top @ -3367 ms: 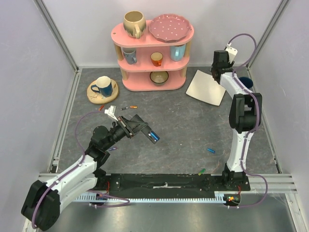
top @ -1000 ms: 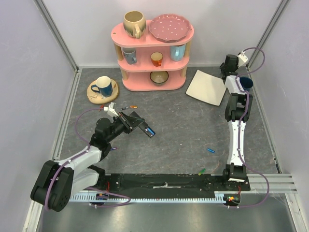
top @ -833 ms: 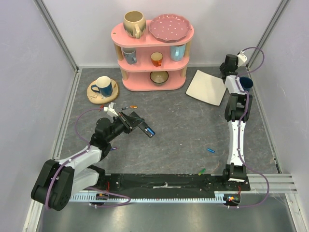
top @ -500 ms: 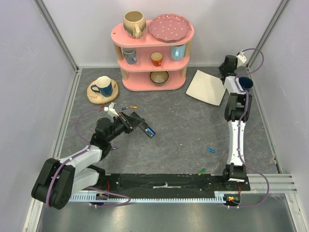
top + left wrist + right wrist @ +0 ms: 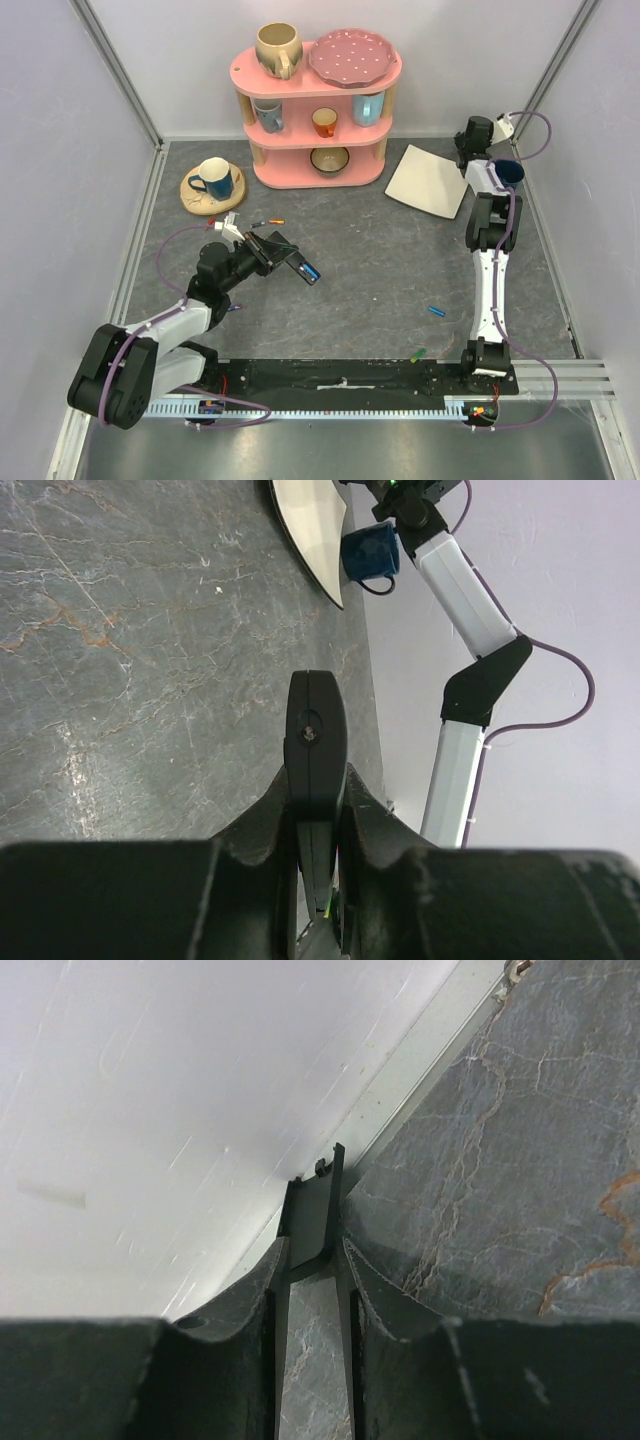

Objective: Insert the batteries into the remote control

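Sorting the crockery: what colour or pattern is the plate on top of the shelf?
Pink with small white dots; the plate shows best in the top external view.

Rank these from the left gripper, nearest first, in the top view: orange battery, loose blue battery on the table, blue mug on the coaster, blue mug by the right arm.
1. orange battery: just behind the left gripper, on the shelf side.
2. left blue mug: back left.
3. loose blue battery: front right.
4. right blue mug: far right, at the back.
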Robot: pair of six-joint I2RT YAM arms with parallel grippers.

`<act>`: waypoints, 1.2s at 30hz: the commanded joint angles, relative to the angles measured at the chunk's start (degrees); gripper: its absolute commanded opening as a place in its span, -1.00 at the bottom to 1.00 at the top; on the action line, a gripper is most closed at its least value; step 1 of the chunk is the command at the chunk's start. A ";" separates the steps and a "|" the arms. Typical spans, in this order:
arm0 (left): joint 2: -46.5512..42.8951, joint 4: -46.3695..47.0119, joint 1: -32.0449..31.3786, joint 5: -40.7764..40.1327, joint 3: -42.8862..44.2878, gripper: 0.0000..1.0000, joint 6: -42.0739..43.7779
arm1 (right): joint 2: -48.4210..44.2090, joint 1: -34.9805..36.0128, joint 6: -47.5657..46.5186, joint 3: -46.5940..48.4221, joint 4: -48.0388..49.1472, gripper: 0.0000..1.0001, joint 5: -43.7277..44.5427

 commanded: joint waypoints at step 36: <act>-2.83 6.00 0.48 3.02 -2.11 -0.96 -4.18 | -21.38 -1.35 6.94 -35.51 21.06 -1.00 -7.69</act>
